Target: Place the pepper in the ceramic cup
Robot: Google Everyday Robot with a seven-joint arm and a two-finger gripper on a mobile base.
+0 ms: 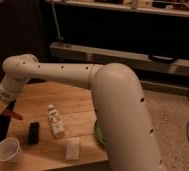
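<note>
Lower left of the frame, on the near corner of the tabletop [80, 106]: cup [8, 148], upright, mouth facing up. Just right of it, slightly farther back, a black block [33, 133]. Near the front edge, a pale packet [72, 148]; behind that, a labelled bottle [55, 120]. Beside the big white arm [119, 100], a sliver of green plate [97, 135]. Farther back at the left edge, well apart from the cup: pincer [4, 106], pinching the pepper [13, 114], whose red tip points lower right.
</note>
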